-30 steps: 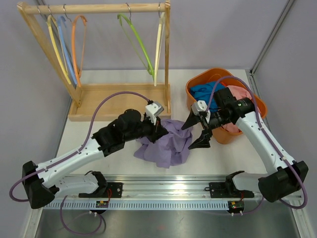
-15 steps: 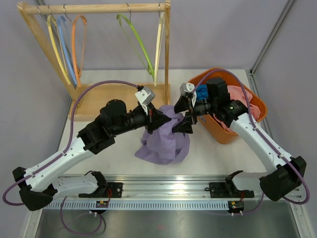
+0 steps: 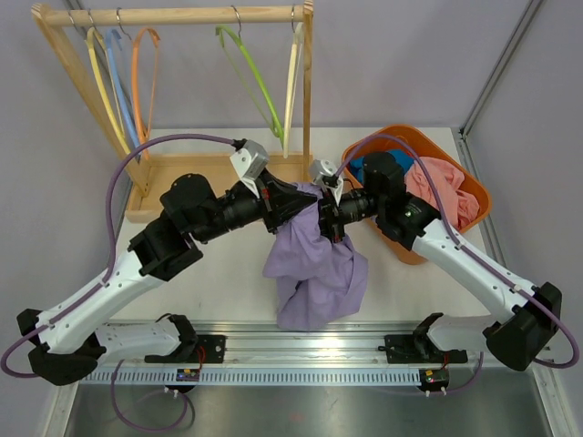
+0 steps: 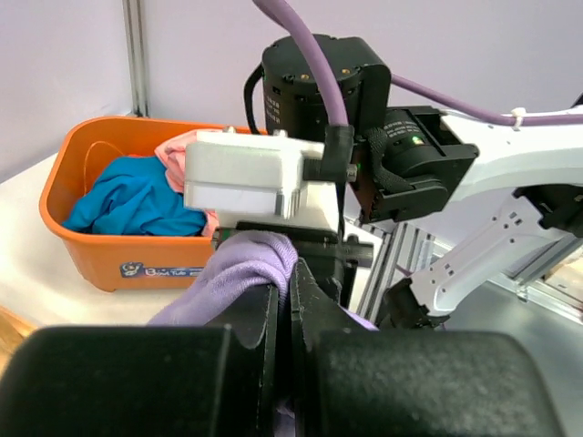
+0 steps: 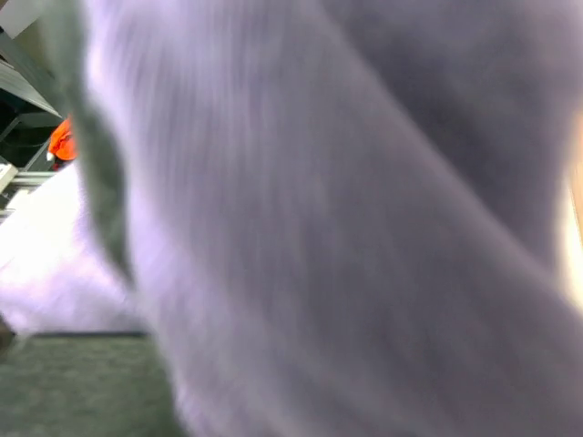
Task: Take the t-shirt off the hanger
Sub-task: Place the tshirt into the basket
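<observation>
t-shirt raised, now hanging | left pincer clamps it | right pincer newly closed on it

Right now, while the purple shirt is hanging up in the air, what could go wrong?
1. The left fingers pinch only a small fold of the lilac cloth t-shirt, so it might slip out and drop onto the white table.
2. The right fingers are buried in fabric and their camera sees only cloth, so their hold could be poor.
3. Both wrists sit very close together, so they might bump.
</observation>
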You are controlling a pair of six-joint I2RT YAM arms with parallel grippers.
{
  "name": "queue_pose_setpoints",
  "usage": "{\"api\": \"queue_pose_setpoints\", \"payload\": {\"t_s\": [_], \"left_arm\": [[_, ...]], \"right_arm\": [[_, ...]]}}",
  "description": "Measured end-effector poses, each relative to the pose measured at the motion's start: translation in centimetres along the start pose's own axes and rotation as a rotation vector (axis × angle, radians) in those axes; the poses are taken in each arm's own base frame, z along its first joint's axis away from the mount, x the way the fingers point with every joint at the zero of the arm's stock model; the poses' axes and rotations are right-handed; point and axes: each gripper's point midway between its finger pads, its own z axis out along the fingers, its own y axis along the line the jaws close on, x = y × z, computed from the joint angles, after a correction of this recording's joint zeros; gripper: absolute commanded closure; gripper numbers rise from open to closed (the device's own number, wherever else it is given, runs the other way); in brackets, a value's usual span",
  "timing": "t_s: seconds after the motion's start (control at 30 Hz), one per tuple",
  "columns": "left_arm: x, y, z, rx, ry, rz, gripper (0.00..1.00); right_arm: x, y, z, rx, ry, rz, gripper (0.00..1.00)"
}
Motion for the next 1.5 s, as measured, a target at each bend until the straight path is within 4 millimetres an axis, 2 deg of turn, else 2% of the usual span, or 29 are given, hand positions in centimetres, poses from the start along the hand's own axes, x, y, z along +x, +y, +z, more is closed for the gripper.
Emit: {"api": "queue_pose_setpoints", "payload": {"t_s": [0.07, 0.1, 0.17, 0.2, 0.23, 0.33, 0.43, 0.57, 0.67, 0.87, 0.97, 1.13, 1.5], "left_arm": [[-0.2, -0.2, -0.5, 0.004, -0.016, -0.005, 0.97], [-0.3, -0.3, -0.9, 0.003, -0.026, -0.007, 0.86], [-0.2, -0.2, -1.5, -0.009, -0.036, -0.011, 0.73], [-0.3, -0.1, -1.9, -0.022, -0.044, -0.014, 0.56], [-0.4, 0.2, -2.4, -0.04, -0.056, -0.012, 0.48], [-1.0, 0.9, -4.4, -0.103, -0.1, -0.019, 0.19], [-1.6, 1.8, -6.8, -0.176, -0.142, -0.019, 0.05], [-2.0, 2.9, -9.4, -0.266, -0.159, -0.013, 0.01], [-0.8, 4.1, -10.7, -0.34, -0.115, -0.008, 0.01], [3.3, 6.3, -12.2, -0.464, 0.044, -0.004, 0.01], [4.4, 7.0, -13.0, -0.507, 0.093, 0.001, 0.01], [5.7, 7.7, -14.0, -0.554, 0.134, 0.007, 0.01], [7.3, 8.7, -16.1, -0.618, 0.16, 0.018, 0.01]], "right_arm": [[-0.4, 0.4, -0.1, 0.008, -0.006, 0.012, 1.0], [-0.6, 0.7, -0.2, 0.016, -0.01, 0.01, 1.0], [-0.9, 1.1, -0.6, 0.036, -0.008, 0.004, 1.0], [-0.8, 1.4, -1.0, 0.047, -0.001, 0.004, 1.0], [-0.8, 1.6, -1.5, 0.065, 0.009, 0.007, 1.0], [-1.3, 1.3, -3.9, 0.145, 0.022, -0.001, 1.0], [-2.3, 0.1, -7.2, 0.262, 0.022, -0.014, 1.0], [-3.9, -0.9, -10.6, 0.393, 0.025, -0.042, 1.0], [-5.6, -1.3, -12.7, 0.496, 0.027, -0.079, 1.0], [-8.5, -1.6, -15.0, 0.645, 0.022, -0.14, 1.0], [-9.8, -2.2, -16.7, 0.741, 0.016, -0.161, 1.0], [-12.8, -3.5, -19.7, 0.889, -0.009, -0.199, 1.0], [-17.5, -6.3, -26.3, 1.134, -0.067, -0.223, 1.0]]}}
